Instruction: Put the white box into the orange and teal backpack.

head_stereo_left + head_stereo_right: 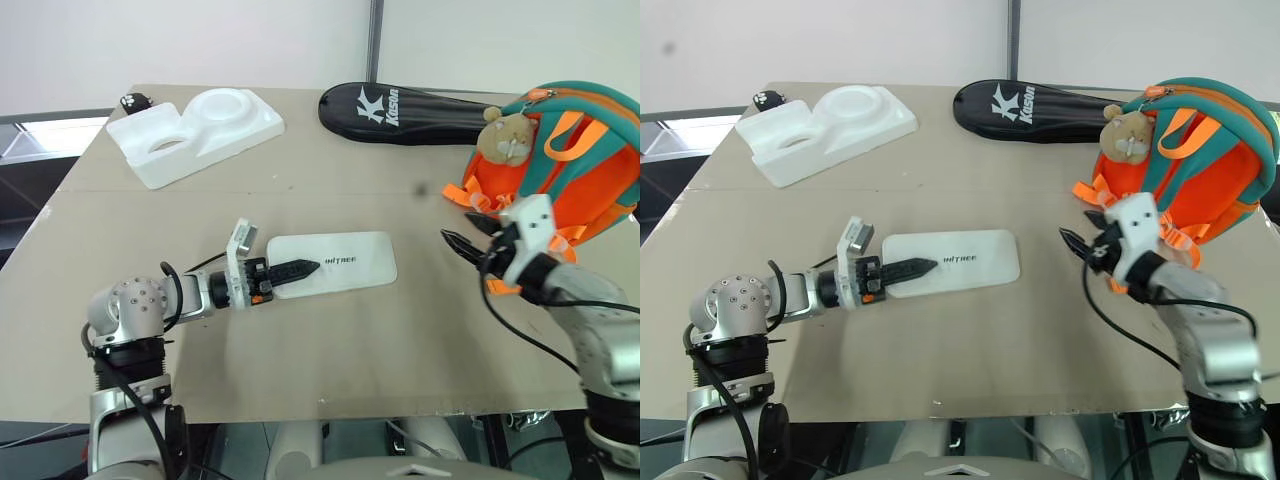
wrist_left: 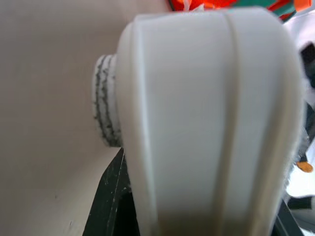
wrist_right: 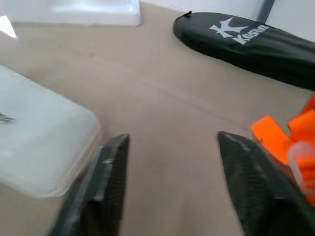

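Left claw (image 1: pixel 300 269) pinches the flat white plastic box's (image 1: pixel 345 261) near end, holding it up; right claw (image 3: pixel 170 162) waits, spread, beside the orange-and-teal fabric backpack (image 1: pixel 590 170).

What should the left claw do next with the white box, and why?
Probably carry the white box to the backpack: the left claw sits at the box's near end, which is held up off the table, apart from the orange and teal backpack.

White foam tray (image 1: pixel 195 132), black racket bag (image 1: pixel 420 112) at table (image 1: pixel 330 330) far edge.
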Tool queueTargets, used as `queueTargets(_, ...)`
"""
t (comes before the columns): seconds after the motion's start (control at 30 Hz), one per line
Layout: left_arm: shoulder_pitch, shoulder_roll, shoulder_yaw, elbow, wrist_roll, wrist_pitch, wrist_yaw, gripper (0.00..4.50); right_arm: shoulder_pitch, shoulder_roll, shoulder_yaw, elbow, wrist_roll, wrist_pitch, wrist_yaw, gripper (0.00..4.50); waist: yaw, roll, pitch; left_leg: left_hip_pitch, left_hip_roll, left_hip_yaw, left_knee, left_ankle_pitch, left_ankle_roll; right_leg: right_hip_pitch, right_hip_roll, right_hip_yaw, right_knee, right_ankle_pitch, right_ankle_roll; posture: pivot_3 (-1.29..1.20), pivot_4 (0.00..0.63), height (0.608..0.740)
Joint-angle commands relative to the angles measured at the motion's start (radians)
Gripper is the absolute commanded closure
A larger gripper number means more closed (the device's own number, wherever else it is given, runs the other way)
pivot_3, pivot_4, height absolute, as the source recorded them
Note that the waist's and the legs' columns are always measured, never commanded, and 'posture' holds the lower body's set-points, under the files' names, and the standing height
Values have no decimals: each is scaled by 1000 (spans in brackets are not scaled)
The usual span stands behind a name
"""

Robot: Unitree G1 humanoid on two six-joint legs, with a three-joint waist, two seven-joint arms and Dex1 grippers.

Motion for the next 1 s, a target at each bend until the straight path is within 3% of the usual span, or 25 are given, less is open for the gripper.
queueTargets(0.03, -20, -40, 42, -74, -42, -68, 23, 3520, -9, -50, -205, -119, 143, 179, -80, 49, -1, 0, 0, 0, 0, 0, 0, 0, 0, 0, 0, 0, 0, 0, 0, 0, 150, 740)
queueTargets(0.1, -27, -61, 44, -77, -37, -92, 43, 3520, -44, -65, -258, -113, 139, 255, -167, 49, -4, 0, 0, 0, 0, 1, 1, 0, 0, 0, 0, 1, -1, 0, 0, 0, 150, 740)
queueTargets(0.23, -41, -74, 31, -74, -37, -116, 53, 3520, -178, -63, -239, 7, 60, 292, -318, 49, -8, 0, 0, 1, 0, 2, 2, 0, 0, 0, 0, 2, -1, -2, -3, 0, 150, 740)
queueTargets(0.3, -49, -74, 16, -68, -22, -142, 52, 3520, -307, -35, -160, 200, -54, 227, -427, 49, -9, 0, 0, 1, -1, 3, 3, 0, 0, 0, 0, 4, -1, -1, -3, 0, 150, 740)
queueTargets(0.43, -52, -65, 18, -67, -25, -163, 56, 3520, -445, 23, -81, 414, -126, 70, -444, 49, -8, 0, 0, 0, -1, 3, 2, 0, 0, 0, 1, 4, -1, 0, 0, 0, 150, 740)
queueTargets(0.53, -35, -60, 24, -88, -28, -178, 64, 3520, -485, 23, -38, 504, -190, -27, -457, 931, -3, 1, 1, -4, -1, 2, 0, 0, 0, -3, 1, 3, -1, 0, 1, 0, 150, 740)
queueTargets(0.63, -21, -67, 38, -105, -33, -200, 84, 3520, -500, 14, -3, 545, -238, -114, -449, 2445, -4, 1, 1, -11, -1, 2, 0, 0, 0, -9, 0, 2, -3, 0, 2, 0, 150, 740)
queueTargets(0.67, -17, -71, 43, -114, -35, -213, 88, 3520, -501, 8, 12, 548, -247, -148, -428, 2707, -4, 1, 1, -11, -1, 3, 0, 0, 0, -9, -1, 3, -3, 0, 2, 0, 150, 740)
queueTargets(0.7, -13, -77, 48, -122, -37, -227, 93, 3520, -502, 4, 25, 549, -251, -178, -405, 3424, -4, 2, 1, -11, -1, 3, 0, 0, 0, -9, -1, 3, -4, 0, 2, 0, 150, 740)
queueTargets(0.77, -10, -98, 72, -136, -32, -289, 113, 3520, -510, 8, 39, 536, -224, -230, -336, 4428, -5, 2, 2, -11, -1, 3, 0, 0, 0, -9, -1, 3, -4, 0, 2, 0, 150, 740)
queueTargets(1.0, -44, -99, 93, -182, 5, -477, 152, 3520, -572, 33, 97, 400, -29, -266, -49, 4475, -9, 3, 2, -9, -1, 1, 0, 0, 0, -9, 1, 3, -1, 0, 2, 0, 150, 740)
